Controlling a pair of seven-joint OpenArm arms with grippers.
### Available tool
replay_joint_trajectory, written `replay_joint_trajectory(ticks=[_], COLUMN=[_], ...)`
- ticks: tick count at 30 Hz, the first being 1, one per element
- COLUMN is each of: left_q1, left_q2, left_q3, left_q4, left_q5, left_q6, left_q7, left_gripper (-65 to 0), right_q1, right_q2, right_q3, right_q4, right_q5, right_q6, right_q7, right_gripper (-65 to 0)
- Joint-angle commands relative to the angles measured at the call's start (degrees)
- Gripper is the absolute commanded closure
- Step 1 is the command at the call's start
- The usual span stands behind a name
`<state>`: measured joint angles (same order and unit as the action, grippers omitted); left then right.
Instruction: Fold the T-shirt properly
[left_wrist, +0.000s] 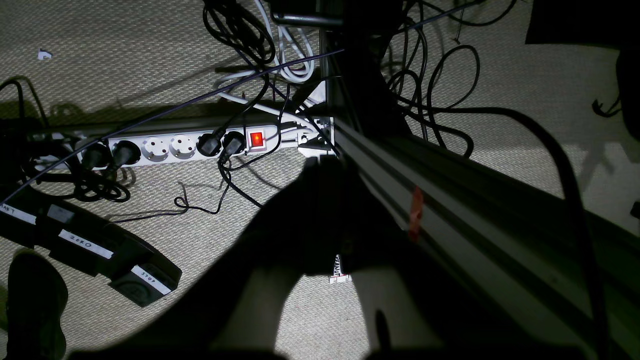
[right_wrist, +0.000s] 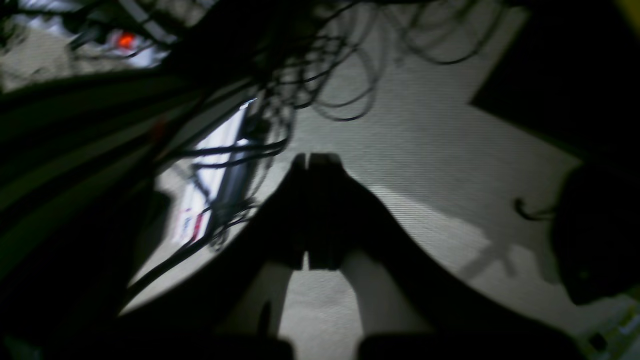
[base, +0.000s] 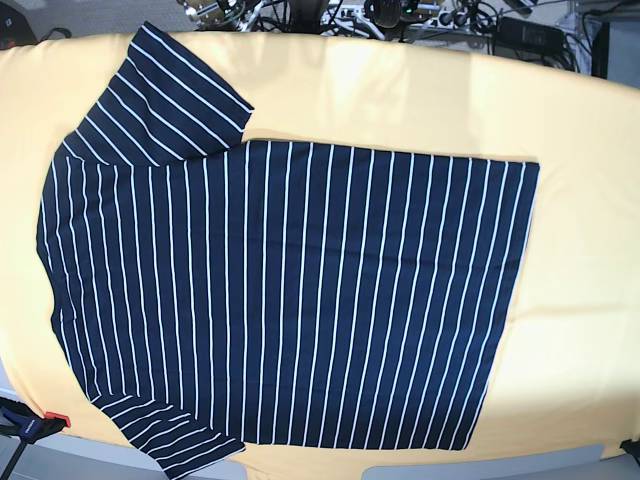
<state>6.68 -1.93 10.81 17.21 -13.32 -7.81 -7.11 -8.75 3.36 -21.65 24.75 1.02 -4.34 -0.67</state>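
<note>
The T-shirt (base: 290, 300), dark navy with thin white stripes, lies spread flat on the yellow cloth (base: 400, 95) in the base view. Its collar end is at the left, its hem at the right, and both sleeves are spread out. Parts of both arms appear at the top edge of the base view. The left gripper (left_wrist: 326, 161) hangs below table level over the carpet, its dark fingers pressed together and holding nothing. In its blurred wrist view, the right gripper (right_wrist: 307, 158) also points at the carpet, shut and empty. Neither wrist view shows the T-shirt.
A white power strip (left_wrist: 170, 147) with a lit red switch lies on the carpet among tangled cables (left_wrist: 240, 30). Labelled black pedals (left_wrist: 85, 245) sit at the lower left. An aluminium frame rail (left_wrist: 450, 210) runs diagonally. A clamp (base: 30, 424) grips the table's near-left edge.
</note>
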Motion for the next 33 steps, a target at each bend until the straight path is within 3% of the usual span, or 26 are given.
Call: replay_joint_trajectory(ticks=[1,11,29,33], left_q1=[0.11,0.11,0.11,0.11], left_q2=[0.04,0.04,0.02,-0.04], left_q3=[0.00,0.00,0.00,0.00], left_q4=[0.39,0.39,0.39,1.11], left_q5=[-0.24,-0.22,-0.22,-0.20], left_q6=[-0.35,-0.33,-0.33,-0.39], left_q7=[-0.48,-0.13,0.02,3.78], left_gripper=[0.0,0.0,0.0,0.0], right_q1=[-0.15,-0.11,-0.11,-0.11], right_q2=[0.15,0.15,0.17,0.20], right_q3=[-0.07,-0.07,-0.07,-0.07], right_q4=[0.59,0.66,0.66,0.66], right_q5=[-0.02,-0.04,-0.07,-3.50], right_q6=[0.17,5.92,5.86,7.10], right_q7=[0.57,-2.19,-2.21,-5.38], right_gripper=[0.0,0.0,0.0,0.0])
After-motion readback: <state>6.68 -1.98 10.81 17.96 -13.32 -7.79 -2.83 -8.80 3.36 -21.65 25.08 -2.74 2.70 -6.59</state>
